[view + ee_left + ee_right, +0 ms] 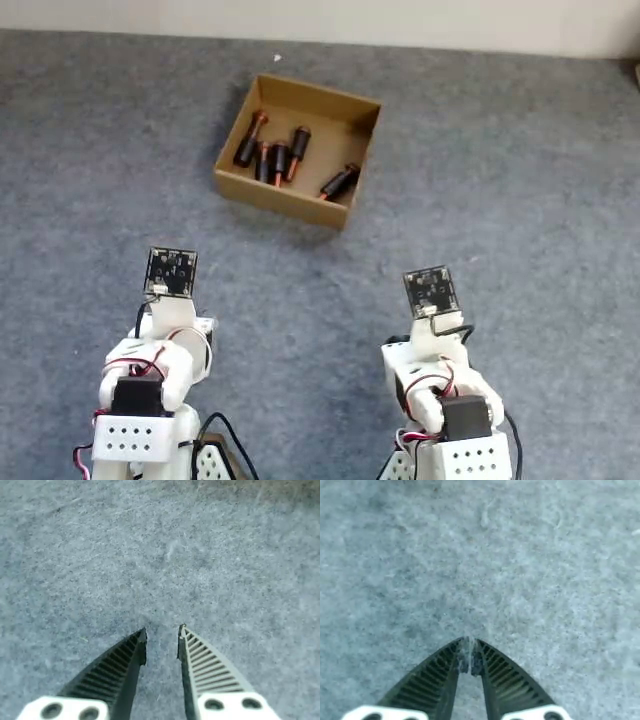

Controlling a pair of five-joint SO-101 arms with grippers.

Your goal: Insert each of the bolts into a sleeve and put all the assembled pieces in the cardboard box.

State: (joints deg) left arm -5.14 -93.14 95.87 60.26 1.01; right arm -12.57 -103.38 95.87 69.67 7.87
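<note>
- Five assembled pieces (297,152), black cylindrical sleeves with copper-coloured bolts through them, lie inside the open brown cardboard box (280,196); four are bunched together towards one side and the fifth (340,182) lies apart near the opposite wall.
- The cardboard box sits on the grey, felt-covered table (520,180), at its far middle, well apart from both arms.
- The white left arm (160,345) is folded back at the near edge, its wrist pointing down at the table; the left hand (162,637) hovers over bare felt, its black ribbed fingers (122,662) spread a little with a clear gap between the tips, holding nothing.
- The white right arm (435,375) is folded back likewise beside it; the right hand (470,652) hangs over bare felt, its tips pressed almost together, pinching nothing.
</note>
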